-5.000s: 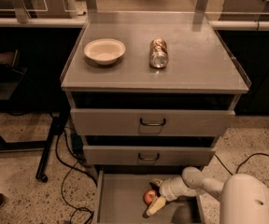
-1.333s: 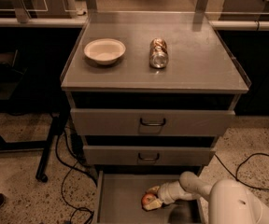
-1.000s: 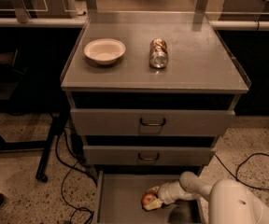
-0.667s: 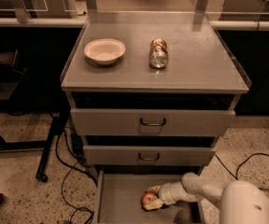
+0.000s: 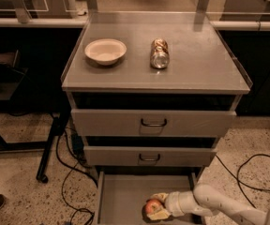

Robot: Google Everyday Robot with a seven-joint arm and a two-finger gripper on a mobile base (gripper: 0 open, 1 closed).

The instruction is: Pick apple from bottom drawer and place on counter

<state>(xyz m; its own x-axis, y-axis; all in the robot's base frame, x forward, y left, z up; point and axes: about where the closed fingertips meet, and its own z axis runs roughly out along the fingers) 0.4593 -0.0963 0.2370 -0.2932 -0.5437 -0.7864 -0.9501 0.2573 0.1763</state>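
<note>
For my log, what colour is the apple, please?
The apple is red-yellowish, camera view; claw at it in bottom drawer.

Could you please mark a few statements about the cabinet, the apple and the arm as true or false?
1. The gripper is down in the bottom drawer, at the apple. True.
2. The bowl sits left of the can on the counter. True.
3. The can stands upright. False: it lies on its side.
4. The bottom drawer is shut. False: it is pulled open.
</note>
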